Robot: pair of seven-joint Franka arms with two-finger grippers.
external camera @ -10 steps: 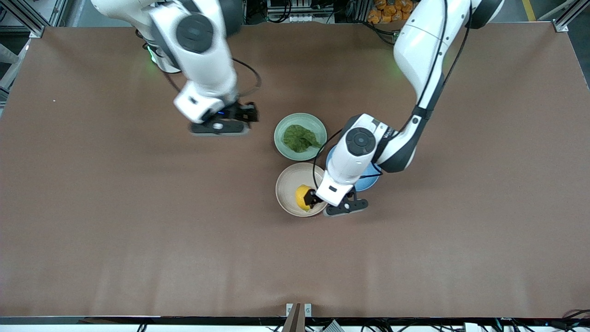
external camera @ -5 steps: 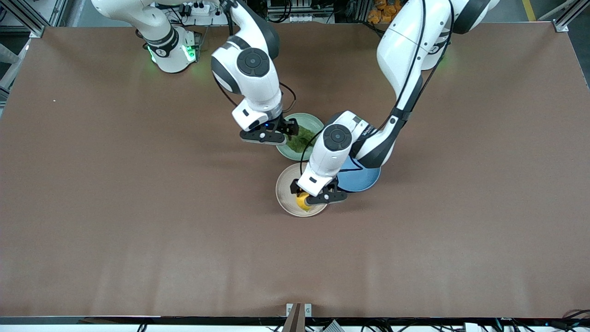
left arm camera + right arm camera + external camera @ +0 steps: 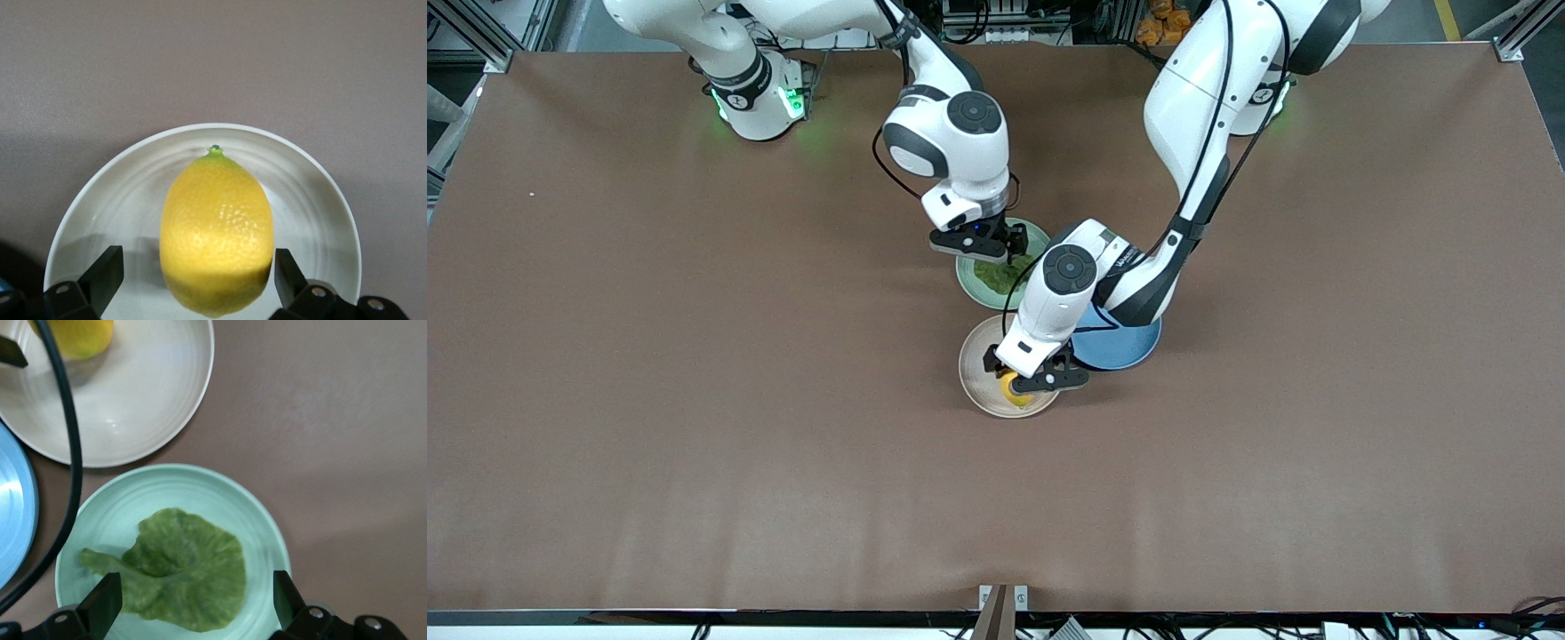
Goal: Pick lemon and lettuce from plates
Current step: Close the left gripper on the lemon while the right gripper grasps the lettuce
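Note:
The yellow lemon (image 3: pixel 1017 394) (image 3: pixel 217 233) lies on the beige plate (image 3: pixel 974 360) (image 3: pixel 113 207). My left gripper (image 3: pixel 1021 377) (image 3: pixel 198 268) is open and low over that plate, with one finger on each side of the lemon. One finger (image 3: pixel 288 268) stands close against the fruit. The dark green lettuce (image 3: pixel 996 276) (image 3: pixel 183 573) lies flat on the mint green plate (image 3: pixel 963 272) (image 3: pixel 200 487). Above the lettuce hangs my right gripper (image 3: pixel 996 252) (image 3: pixel 197 600), open, its fingers spread about as wide as the leaf.
A blue plate (image 3: pixel 1125 349) (image 3: pixel 10 513) sits beside both plates, toward the left arm's end, partly under the left arm. The left arm's black cable (image 3: pixel 67 453) crosses the right wrist view. Both arms crowd closely over the three plates.
The right arm has moved sideways and down to just above the mint plate. The left gripper has shifted over the beige plate and now straddles the lemon.

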